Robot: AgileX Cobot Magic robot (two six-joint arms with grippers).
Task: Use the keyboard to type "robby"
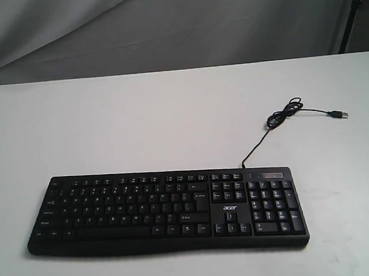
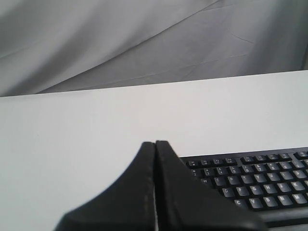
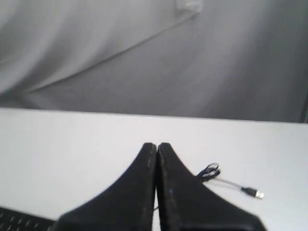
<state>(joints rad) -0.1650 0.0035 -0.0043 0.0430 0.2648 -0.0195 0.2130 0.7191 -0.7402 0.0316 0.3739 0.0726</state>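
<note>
The black keyboard [image 1: 164, 210] with an "acer" logo lies flat near the front of the white table [image 1: 170, 113]. Neither arm shows in the exterior view. In the left wrist view my left gripper [image 2: 155, 143] is shut with nothing in it, above the keyboard's [image 2: 255, 180] left end. My right gripper [image 3: 157, 144] is shut and empty too. A corner of the keyboard [image 3: 19, 222] shows beside it.
The thin black USB cable [image 1: 283, 114] runs back from the keyboard, coils, and ends in a plug [image 1: 340, 114] on the table's right. The same coil and plug [image 3: 250, 191] show past the right gripper. A grey cloth backdrop [image 1: 163, 24] hangs behind the table.
</note>
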